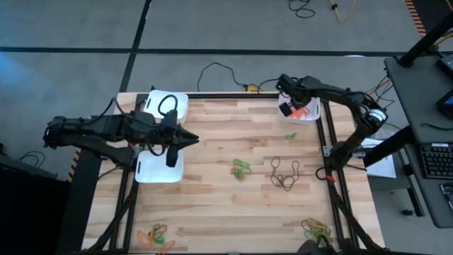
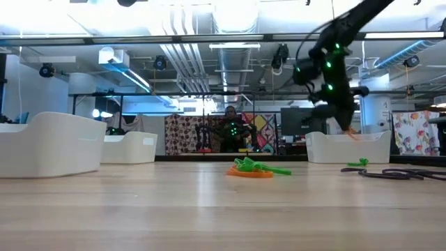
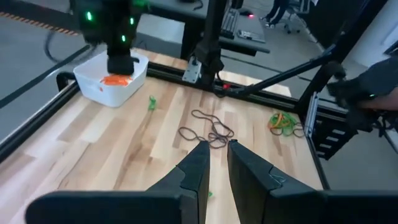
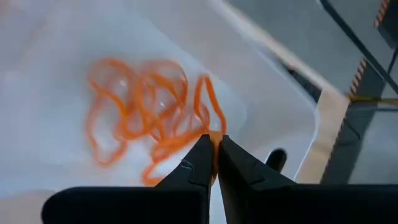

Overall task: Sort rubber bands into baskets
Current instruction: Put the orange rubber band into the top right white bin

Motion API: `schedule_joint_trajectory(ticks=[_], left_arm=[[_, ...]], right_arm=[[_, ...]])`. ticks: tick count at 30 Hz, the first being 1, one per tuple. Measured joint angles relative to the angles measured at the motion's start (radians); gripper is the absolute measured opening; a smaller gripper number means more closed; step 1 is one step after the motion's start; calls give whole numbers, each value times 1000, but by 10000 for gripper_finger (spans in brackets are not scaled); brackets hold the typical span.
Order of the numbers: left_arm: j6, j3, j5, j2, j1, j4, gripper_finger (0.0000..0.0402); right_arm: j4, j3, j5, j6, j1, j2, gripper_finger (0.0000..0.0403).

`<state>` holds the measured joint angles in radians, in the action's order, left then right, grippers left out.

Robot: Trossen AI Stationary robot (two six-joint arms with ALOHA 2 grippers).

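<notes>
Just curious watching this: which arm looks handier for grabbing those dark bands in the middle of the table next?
Probably the left. Its gripper is free and points across the table at the dark bands. The right gripper is busy at the far basket, pinching an orange band over the orange pile.

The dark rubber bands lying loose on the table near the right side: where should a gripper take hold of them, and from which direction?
Come straight down from above: the dark rubber bands lie flat on the table in a tangle of thin loops. Pinch where several strands cross near the middle, probably lifting more than one. The right gripper over the orange bands' basket is nearer than the left gripper.
</notes>
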<state>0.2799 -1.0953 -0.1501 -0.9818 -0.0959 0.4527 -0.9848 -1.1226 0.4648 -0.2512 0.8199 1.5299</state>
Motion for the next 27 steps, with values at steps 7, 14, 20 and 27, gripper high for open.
schedule_joint_trajectory(ticks=[7, 14, 20, 27], left_arm=[[-34, -72, 0, -13, 2, 16, 42], [-32, -135, 0, -10, 2, 66, 42], [-1, -155, 11, -6, -3, 97, 42], [1, -138, 36, 0, -31, 97, 42]], right_arm=[[135, 147, 70, -37, 26, 2, 13], [163, 174, 96, -36, 25, -5, 53], [115, 148, 91, -38, 13, -36, 121], [111, 112, 81, -98, -127, -168, 160]])
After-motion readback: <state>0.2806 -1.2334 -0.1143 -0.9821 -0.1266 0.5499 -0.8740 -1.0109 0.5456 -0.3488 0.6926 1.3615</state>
